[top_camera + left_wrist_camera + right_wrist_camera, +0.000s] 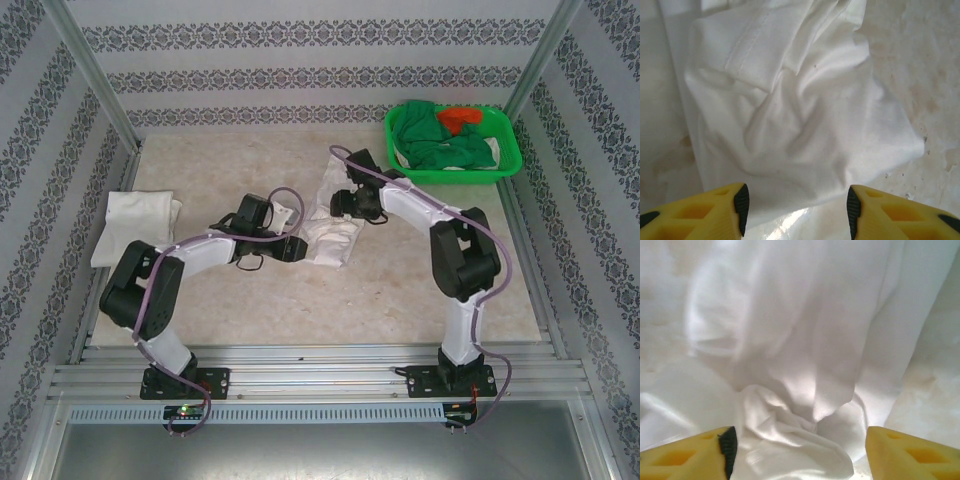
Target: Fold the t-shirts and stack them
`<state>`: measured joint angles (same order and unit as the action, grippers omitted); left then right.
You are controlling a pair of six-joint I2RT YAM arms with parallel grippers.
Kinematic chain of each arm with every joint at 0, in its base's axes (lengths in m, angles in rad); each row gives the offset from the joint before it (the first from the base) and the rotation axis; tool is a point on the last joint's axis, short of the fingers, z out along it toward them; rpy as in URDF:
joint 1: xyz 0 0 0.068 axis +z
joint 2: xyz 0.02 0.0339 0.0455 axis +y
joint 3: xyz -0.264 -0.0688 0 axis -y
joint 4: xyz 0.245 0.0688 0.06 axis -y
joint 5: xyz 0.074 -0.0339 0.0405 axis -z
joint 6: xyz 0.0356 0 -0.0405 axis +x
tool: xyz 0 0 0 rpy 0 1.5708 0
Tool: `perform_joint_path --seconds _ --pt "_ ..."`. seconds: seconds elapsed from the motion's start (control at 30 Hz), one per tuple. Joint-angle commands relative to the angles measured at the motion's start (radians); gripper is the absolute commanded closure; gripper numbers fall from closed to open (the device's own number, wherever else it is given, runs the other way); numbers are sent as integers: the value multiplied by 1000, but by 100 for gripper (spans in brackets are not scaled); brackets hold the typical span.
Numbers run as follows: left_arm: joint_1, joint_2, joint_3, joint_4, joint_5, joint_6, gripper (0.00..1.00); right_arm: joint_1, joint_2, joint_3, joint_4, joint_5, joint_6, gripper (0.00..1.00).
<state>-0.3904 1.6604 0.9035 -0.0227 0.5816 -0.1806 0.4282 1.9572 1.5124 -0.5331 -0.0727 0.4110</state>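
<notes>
- A crumpled white t-shirt [330, 240] lies at the middle of the table [400, 300], between both arms.
- left gripper [797, 205] — jaws apart, gripping nothing.
- right gripper [800, 450] — jaws wide, bunched cloth loose beneath.
- A folded t-shirt [135, 225] sits at the left edge.

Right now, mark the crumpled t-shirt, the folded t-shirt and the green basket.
crumpled t-shirt [328, 243], top external view, on its lower bunched part.
folded t-shirt [135, 225], top external view, on the middle of its top face.
green basket [455, 176], top external view, on its near rim.
</notes>
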Motion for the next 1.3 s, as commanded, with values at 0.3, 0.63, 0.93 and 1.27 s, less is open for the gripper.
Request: perform_joint_path --seconds 0.3,0.63,0.93,1.27 --pt "236 -156 -97 95 -9 10 31 162 81 127 -53 37 -691 10" --pt "268 -241 -172 92 -3 50 21 208 189 225 -85 246 -752 8" --pt "268 -238 -170 94 33 71 19 151 268 415 -145 339 -778 8" --pt "266 -214 -157 112 103 90 15 130 233 493 -175 285 -733 7"
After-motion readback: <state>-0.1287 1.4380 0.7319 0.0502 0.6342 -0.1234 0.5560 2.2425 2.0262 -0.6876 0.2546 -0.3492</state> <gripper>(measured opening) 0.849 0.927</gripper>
